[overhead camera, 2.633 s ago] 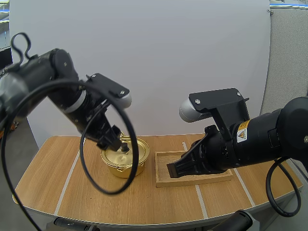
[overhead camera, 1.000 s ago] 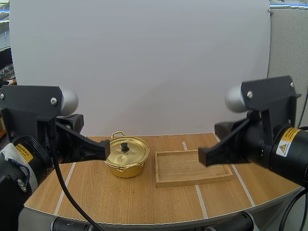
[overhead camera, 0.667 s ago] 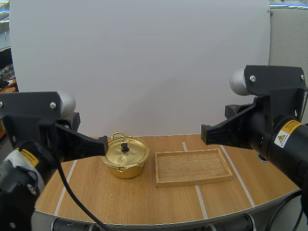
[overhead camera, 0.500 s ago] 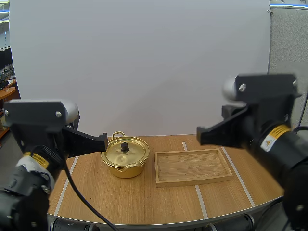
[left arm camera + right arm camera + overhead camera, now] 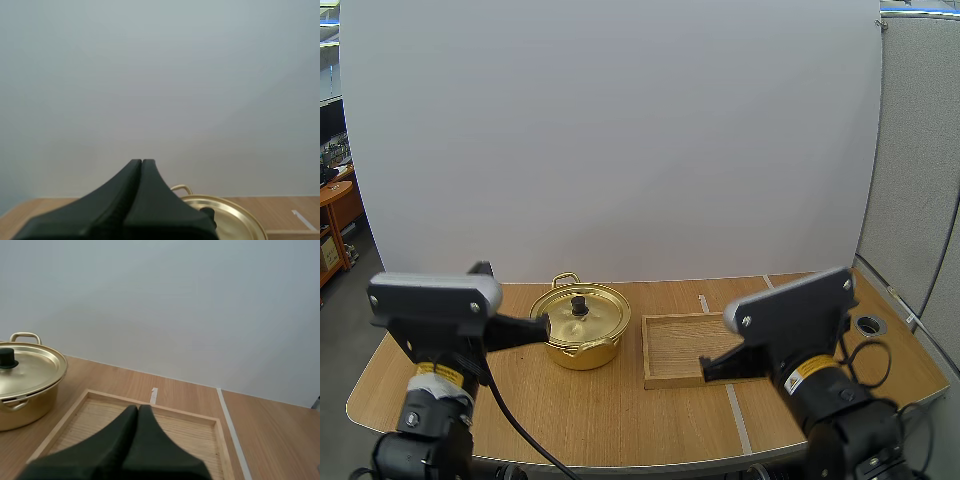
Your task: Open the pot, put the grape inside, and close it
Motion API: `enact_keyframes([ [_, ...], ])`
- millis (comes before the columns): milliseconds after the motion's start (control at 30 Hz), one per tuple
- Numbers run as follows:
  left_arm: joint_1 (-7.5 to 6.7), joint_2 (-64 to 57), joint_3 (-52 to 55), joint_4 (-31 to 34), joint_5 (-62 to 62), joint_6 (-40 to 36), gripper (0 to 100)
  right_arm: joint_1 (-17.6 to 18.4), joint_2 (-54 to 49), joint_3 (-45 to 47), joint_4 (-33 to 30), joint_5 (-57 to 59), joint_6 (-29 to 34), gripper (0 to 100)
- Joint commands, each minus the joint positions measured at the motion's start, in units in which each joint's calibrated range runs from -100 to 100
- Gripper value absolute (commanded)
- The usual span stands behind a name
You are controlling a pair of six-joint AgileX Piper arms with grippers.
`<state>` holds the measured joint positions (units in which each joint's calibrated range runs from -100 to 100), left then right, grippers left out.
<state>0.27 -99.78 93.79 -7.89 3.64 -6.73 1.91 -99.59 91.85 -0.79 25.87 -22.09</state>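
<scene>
Pot is shiny gold and round. The lid is seated, with a black knob at its centre and a loop handle at the far rim. It sits on the bench, just left of the wooden tray, with a gap between them. With the lid on, I can't see inside.

Left fingers: clenched on nothing, one dark wedge, raised off the bench and aimed at the pot. In the left wrist view the wedge covers most of the pot. Past it I get the far handle, an arc of lid and a sliver of knob. In the high view the tip overlaps the pot's left edge; I can't judge the gap from there.

Right fingers: also clenched, nothing between them, pointing over the tray. They hide the tray's near rail in the right wrist view and part of its near side in the high view.

Right wrist view adds the pot's side wall and near handle, with the pot cut off at the frame edge, plus white tape lines on the bench. High view gives the full lid top.
</scene>
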Motion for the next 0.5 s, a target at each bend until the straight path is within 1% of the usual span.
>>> enact_keyframes([
  [0, -0.32, -0.22, 6.21, 0.20, -5.00, -0.44, 0, -0.19, -0.41, 8.15, 3.53, -18.76, -0.25, 0],
  [33, -0.42, -0.22, 6.21, -0.20, -0.52, -0.79, 0, -0.19, -0.41, 8.15, 4.80, -15.90, -0.25, 0],
  [133, -0.67, -0.22, 6.21, -0.39, 0.58, -0.80, 0, -0.19, -0.41, 8.15, 8.79, -11.67, -0.25, 0],
  [233, -0.67, -0.22, 6.21, -0.39, 2.25, -0.80, 0, -0.19, -0.41, 8.15, 9.04, -7.62, -0.25, 0],
  [333, -0.67, -0.22, 6.21, -0.39, 7.60, -0.93, 0, -0.19, -0.41, 8.15, 9.04, -3.73, -0.25, 0],
  [367, -0.67, -0.22, 6.21, -0.39, 12.30, -0.93, 0, -0.19, -0.41, 8.15, 9.04, -0.70, -0.25, 0],
  [467, -0.67, -0.22, 6.21, -0.39, 17.78, -1.00, 0, -0.19, -0.41, 8.15, 9.04, 4.65, -0.25, 0],
])
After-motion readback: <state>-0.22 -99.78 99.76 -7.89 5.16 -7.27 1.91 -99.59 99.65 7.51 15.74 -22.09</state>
